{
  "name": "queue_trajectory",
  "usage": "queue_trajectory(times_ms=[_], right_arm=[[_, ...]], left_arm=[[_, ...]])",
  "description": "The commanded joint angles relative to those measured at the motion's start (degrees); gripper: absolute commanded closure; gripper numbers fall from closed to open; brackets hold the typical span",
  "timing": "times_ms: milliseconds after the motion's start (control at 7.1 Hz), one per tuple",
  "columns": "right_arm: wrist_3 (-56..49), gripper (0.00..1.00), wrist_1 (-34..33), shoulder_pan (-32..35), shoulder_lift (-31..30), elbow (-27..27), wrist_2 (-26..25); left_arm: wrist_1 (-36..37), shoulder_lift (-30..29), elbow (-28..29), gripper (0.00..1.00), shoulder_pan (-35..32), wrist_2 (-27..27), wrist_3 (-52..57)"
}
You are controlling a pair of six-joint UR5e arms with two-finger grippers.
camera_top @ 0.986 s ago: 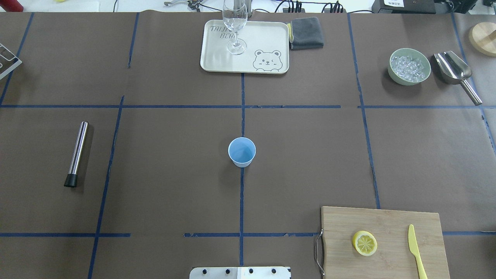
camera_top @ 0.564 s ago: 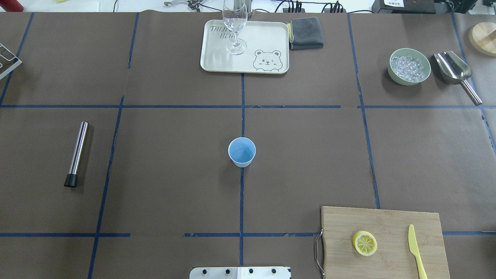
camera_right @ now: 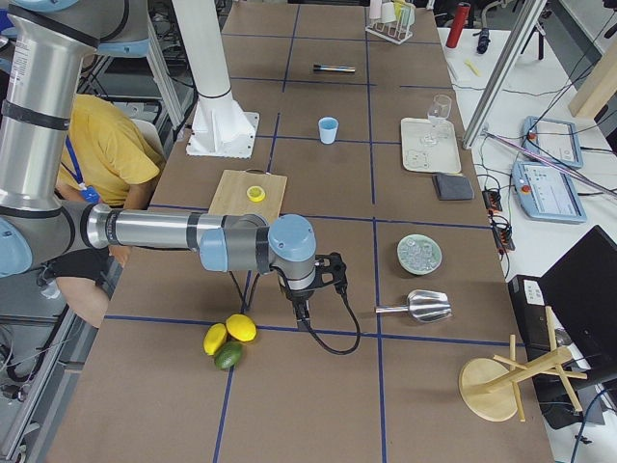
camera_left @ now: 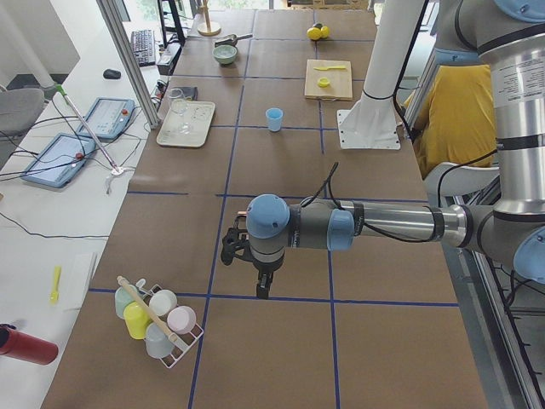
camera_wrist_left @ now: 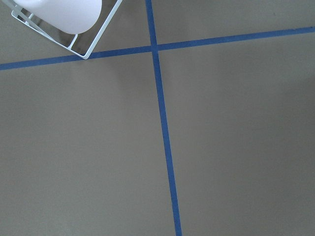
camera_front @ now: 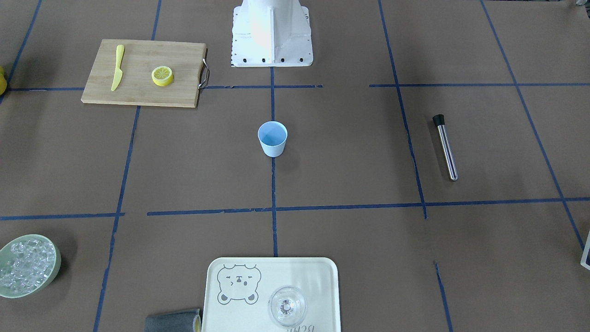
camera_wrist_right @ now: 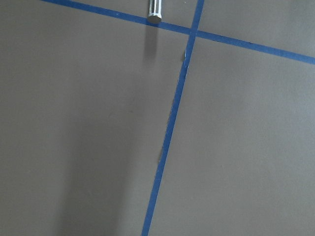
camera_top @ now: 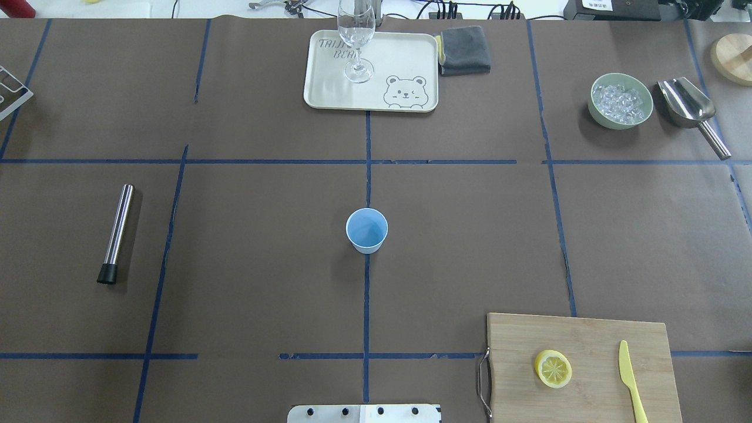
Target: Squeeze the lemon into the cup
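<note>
the round lemon (camera_top: 553, 369), pale spoked face up, lies on our bamboo board (camera_top: 587, 335) near a slim plastic knife (camera_top: 631, 382); the smooth tapered blue cup (camera_top: 366, 230) stands mid-table, well apart. both left gripper (camera_left: 262, 288) and right gripper (camera_right: 302, 309) are parted.

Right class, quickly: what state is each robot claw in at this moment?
Left claw: wide open, holding nothing.
Right claw: wide open, holding nothing.
</note>
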Motion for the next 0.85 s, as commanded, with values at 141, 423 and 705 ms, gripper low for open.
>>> queue_trajectory(times_ms=[141, 423, 705], right_arm=[[-0.2, 0.0, 3.4, -0.6, -0.3, 0.2, 0.4], [4.1, 0.0, 10.2, -2.5, 0.2, 0.9, 0.8], [17.2, 0.0, 10.2, -10.8, -0.7, 9.7, 1.1]], left_arm=[[-0.2, 0.3, -0.6, 0.0, -0.4, 0.0, 0.0], [-0.3, 0.4, -1.0, 0.0, -0.5, -0.1, 0.0], [-0.4, 0.4, -1.1, 0.0, -0.5, -0.1, 0.0]])
